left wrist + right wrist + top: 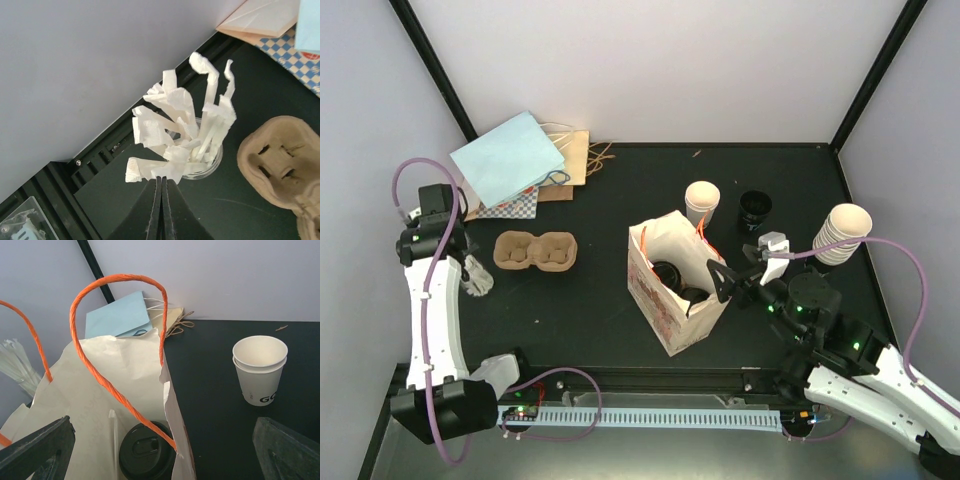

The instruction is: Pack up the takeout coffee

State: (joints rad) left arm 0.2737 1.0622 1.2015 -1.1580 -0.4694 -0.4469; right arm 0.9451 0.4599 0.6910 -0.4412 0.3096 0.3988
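Observation:
Two takeout coffee cups stand inside the printed paper bag (pixel 660 305), showing only their black lids (pixel 670 272). One such lid (pixel 145 452) shows below the orange handle (pixel 115 330) in the right wrist view. My right gripper (pixel 730 280) (pixel 160 455) is open, one finger (pixel 35 450) over the bag's mouth and the other outside its right wall. At the far left my left gripper (pixel 472 268) (pixel 161 181) is shut, its tips pinching the lower edge of a white paper packet (pixel 160 170) that sticks out of a glass jar (pixel 205 167).
A brown pulp cup tray (pixel 535 250) (pixel 280 160) lies right of the jar. Behind the bag stand empty paper cups (pixel 702 200) (pixel 260 370), a stack of black lids (pixel 755 210) and a taller stack of cups (pixel 842 232). A blue bag (pixel 510 155) and brown bags lie at the back left.

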